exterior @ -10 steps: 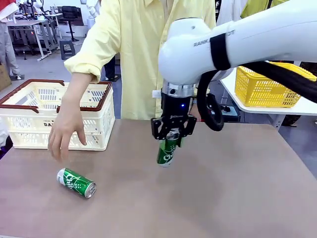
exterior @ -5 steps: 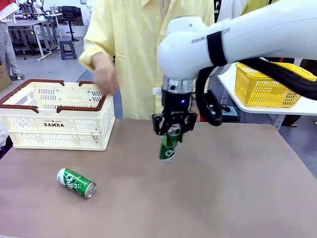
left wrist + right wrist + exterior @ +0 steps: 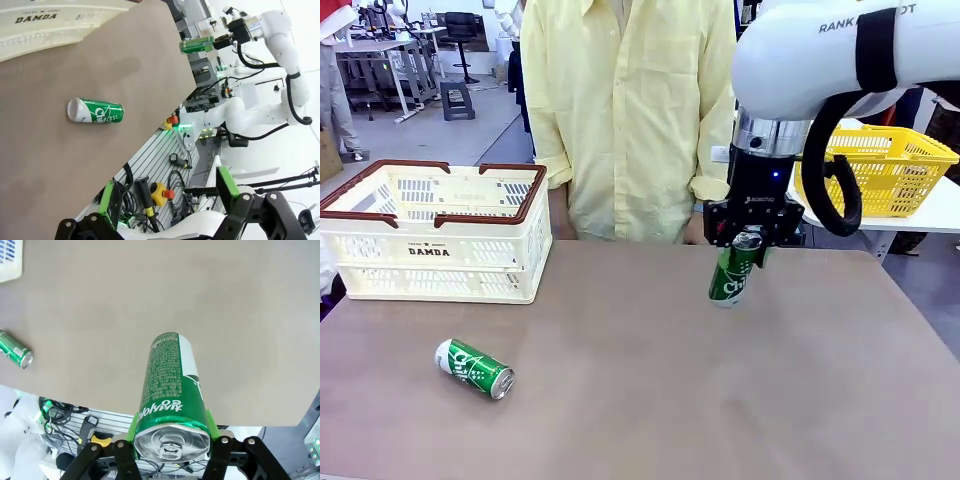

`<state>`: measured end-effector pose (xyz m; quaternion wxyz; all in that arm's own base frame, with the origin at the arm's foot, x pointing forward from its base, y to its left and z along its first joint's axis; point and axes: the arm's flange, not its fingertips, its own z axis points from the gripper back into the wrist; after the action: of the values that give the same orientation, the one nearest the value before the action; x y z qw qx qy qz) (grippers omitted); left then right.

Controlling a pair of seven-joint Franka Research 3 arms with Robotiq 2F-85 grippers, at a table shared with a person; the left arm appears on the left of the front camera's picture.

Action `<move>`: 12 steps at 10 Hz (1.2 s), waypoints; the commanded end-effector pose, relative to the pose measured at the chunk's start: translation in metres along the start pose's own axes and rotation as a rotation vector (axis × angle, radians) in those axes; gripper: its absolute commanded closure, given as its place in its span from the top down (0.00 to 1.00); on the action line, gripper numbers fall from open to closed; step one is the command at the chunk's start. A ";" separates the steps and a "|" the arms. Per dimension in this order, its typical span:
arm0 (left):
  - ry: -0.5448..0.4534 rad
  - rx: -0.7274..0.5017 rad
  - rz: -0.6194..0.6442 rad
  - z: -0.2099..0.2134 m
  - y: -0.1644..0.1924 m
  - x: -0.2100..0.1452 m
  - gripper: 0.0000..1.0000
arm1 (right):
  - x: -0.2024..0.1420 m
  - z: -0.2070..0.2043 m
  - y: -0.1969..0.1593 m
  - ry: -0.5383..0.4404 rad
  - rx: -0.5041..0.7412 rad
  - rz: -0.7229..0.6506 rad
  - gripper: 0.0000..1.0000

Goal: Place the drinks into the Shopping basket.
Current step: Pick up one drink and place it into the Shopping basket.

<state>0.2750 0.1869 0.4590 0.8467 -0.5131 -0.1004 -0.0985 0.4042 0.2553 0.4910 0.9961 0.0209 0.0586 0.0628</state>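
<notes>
So, at 8 o'clock one green can (image 3: pixel 473 368) still lies on its side, left gripper (image 3: pixel 166 192) spread wide, while the right gripper (image 3: pixel 748 240) pinching the other can (image 3: pixel 733 272) has swung from centre to 2 o'clock, away from the Shopping basket (image 3: pixel 430 250) at 10 o'clock, so the drop-off probably just got longer.

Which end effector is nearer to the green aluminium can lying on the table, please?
Left, likely. The left end effector hangs off the table's near edge, facing the lying green can; the right end effector holds a second can far across.
</notes>
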 end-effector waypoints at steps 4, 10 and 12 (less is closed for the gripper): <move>0.135 -0.019 0.008 -0.047 0.007 0.010 1.00 | 0.020 -0.051 0.095 -0.036 0.021 0.316 0.00; 0.194 -0.056 0.014 -0.073 0.011 0.013 1.00 | 0.036 -0.093 0.140 0.015 -0.041 0.363 0.00; 0.194 -0.056 0.014 -0.073 0.011 0.013 1.00 | 0.037 -0.096 0.143 0.022 -0.050 0.356 0.08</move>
<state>0.2980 0.1246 0.4171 0.8412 -0.5211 -0.0079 -0.1441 0.4092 0.3981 0.3889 0.9666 0.0184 0.0654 0.2472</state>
